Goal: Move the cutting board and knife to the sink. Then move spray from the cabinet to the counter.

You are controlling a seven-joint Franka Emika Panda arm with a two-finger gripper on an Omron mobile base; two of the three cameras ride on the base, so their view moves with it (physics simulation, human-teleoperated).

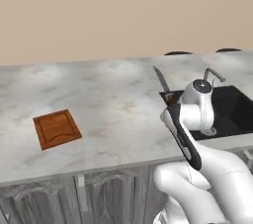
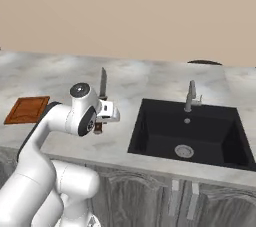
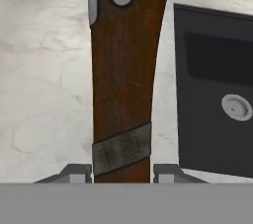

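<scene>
Dark brown wood of the knife [image 3: 122, 80] handle runs up the hand view, flanked at its base by the two tips of the pincer [image 3: 122, 171], one on each side and pressed against the handle — the pincer is partly closed and pinches the knife. A silver rivet and the start of the blade show at the top of this view; the black basin of the sink [image 3: 212, 94] with its round drain lies to the right.

Right base view: the pincer [image 2: 100, 121] hangs over the marble desk [image 2: 55, 76] just left of the sink [image 2: 150, 141], with the knife [image 2: 103, 85] blade pointing away from the camera. The faucet [image 2: 190, 96] stands at the basin's far rim, and the cutting board [image 2: 27, 109] lies flat at the far left, partly covered by the arm.

Left base view: the blade and a bit of the brown handle jut out above the arm's wrist. The cutting board [image 1: 57, 128] shows whole here — groove near its rim — near the desk's front edge.
</scene>
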